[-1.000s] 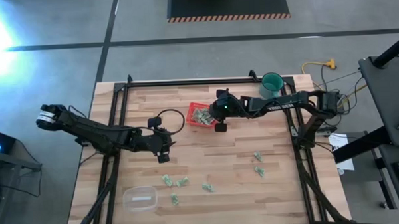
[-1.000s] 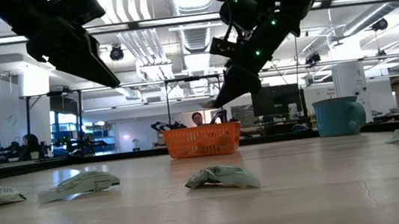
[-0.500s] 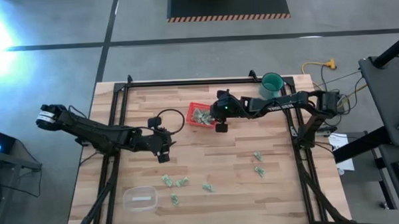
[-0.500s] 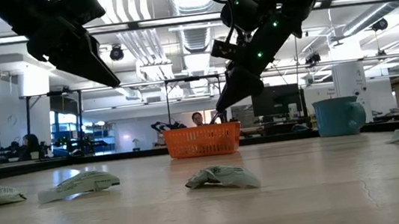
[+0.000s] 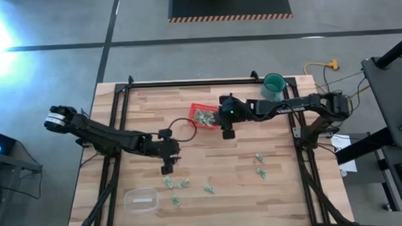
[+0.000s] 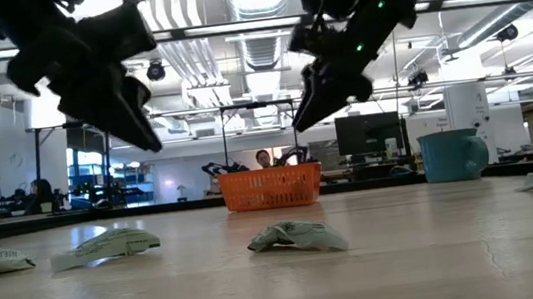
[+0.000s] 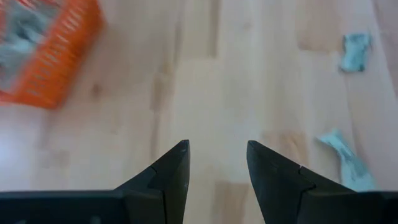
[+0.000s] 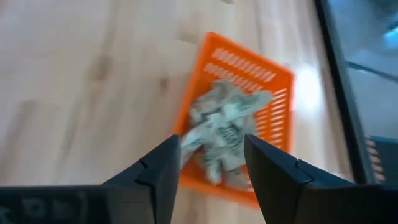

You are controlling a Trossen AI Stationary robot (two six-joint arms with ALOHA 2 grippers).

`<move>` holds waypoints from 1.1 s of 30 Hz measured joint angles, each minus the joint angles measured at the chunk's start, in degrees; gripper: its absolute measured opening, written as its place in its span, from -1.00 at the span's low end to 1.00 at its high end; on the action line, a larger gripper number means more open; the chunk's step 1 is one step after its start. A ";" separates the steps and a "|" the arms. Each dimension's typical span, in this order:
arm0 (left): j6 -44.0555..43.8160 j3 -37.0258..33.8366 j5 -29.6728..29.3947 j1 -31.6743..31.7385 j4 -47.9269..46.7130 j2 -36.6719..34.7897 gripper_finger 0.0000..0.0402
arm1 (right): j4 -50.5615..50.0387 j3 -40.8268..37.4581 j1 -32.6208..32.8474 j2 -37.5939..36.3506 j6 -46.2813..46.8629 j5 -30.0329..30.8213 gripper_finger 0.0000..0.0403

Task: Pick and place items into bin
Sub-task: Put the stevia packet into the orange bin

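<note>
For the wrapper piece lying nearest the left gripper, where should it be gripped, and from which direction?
Come straight down with the left gripper, which is open above the table. The wrapper piece lies flat and crumpled on the bare wood, apart from its neighbours, so pinching across its raised middle fold probably works best; its edges look too thin.

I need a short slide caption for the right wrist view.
Open right gripper above the red slotted plastic tray holding crumpled pale-green wrappers.

You have the small square red plastic tray [image 5: 202, 117] at the middle-rear of the wooden worktop [image 5: 271, 198], with crumpled wrapper pieces [image 8: 222, 134] in it. The right pincer [image 5: 227, 133] hangs just beside its right edge; the left pincer [image 5: 167, 169] hangs nearer the front, above loose pale-green wrapper pieces [image 5: 179, 184].
</note>
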 joint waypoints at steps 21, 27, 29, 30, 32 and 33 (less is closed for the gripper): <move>-12.77 8.82 -0.58 -13.81 2.07 13.00 -0.29 | -6.83 -9.84 3.07 -16.98 6.53 -1.23 -0.32; -15.00 12.34 -3.26 -17.58 1.52 18.38 -0.29 | -6.76 -11.59 3.07 -20.32 8.32 -1.21 -0.31; -15.00 13.38 -3.93 -18.00 0.57 20.15 -0.29 | -6.87 -11.78 3.07 -20.56 8.72 -1.21 -0.32; -15.06 14.02 -4.76 -18.08 -0.52 20.99 -0.29 | -6.84 -11.80 3.07 -20.56 8.72 -1.21 -0.32; -15.21 15.26 -6.20 -18.05 -3.12 22.43 -0.29 | -6.83 -11.80 3.07 -20.49 8.72 -1.21 -0.33; -15.28 15.87 -6.34 -18.03 -3.66 23.05 -0.29 | -6.83 -11.80 3.07 -20.45 8.72 -1.22 -0.33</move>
